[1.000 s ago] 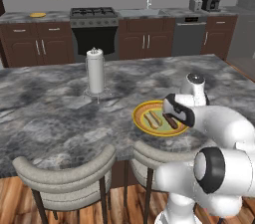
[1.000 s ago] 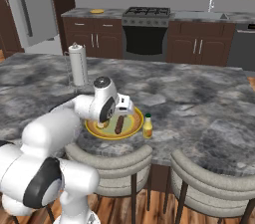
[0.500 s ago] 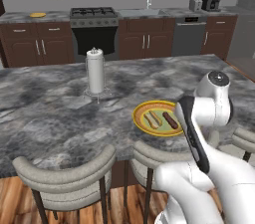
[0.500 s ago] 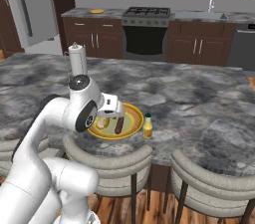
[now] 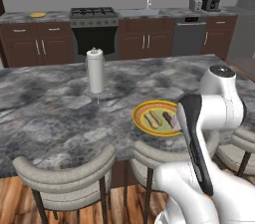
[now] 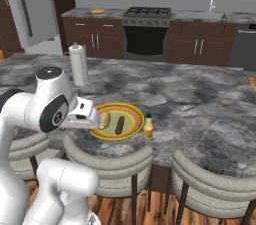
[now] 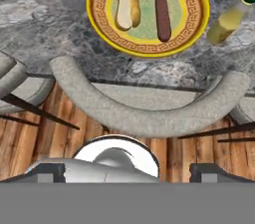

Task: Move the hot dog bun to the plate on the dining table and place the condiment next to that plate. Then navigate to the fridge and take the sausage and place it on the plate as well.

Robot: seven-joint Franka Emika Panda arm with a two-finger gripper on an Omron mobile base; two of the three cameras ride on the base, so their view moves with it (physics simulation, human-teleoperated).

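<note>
The yellow plate (image 7: 147, 11) sits near the front edge of the dark marble dining table (image 5: 45, 118), with the hot dog bun (image 7: 126, 5) and the brown sausage (image 7: 162, 17) lying side by side on it, apart from each other. The condiment bottle (image 7: 227, 19) stands on the table just beside the plate. The gripper (image 7: 127, 174) looks down on the plate from above a grey stool back (image 7: 144, 113), its jaws spread wide and holding nothing

Even soft light, faint shadows; rendering slightly blurred, perhaps low resolution.
</note>
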